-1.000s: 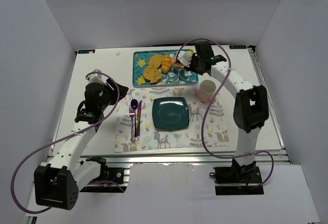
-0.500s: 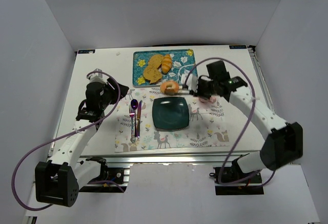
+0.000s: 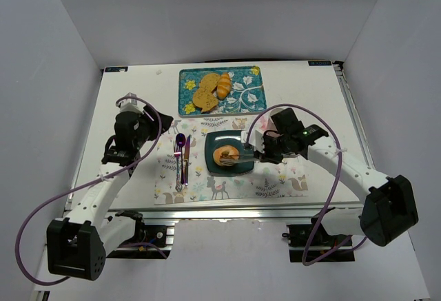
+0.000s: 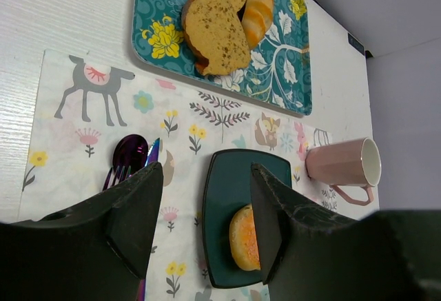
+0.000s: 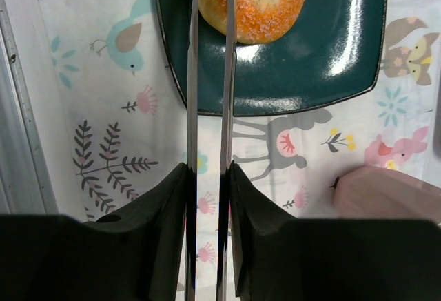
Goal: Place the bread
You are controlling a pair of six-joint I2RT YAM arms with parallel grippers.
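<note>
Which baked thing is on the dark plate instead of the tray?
The ring-shaped bread, on the teal plate, held by the right pincer. The croissant and toast slices lie on the patterned tray.

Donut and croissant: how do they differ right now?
The donut is a round ring; the croissant is elongated. The donut sits on the dark plate, pinched by the right end effector; the croissant lies untouched on the patterned tray. Both are golden-orange.
</note>
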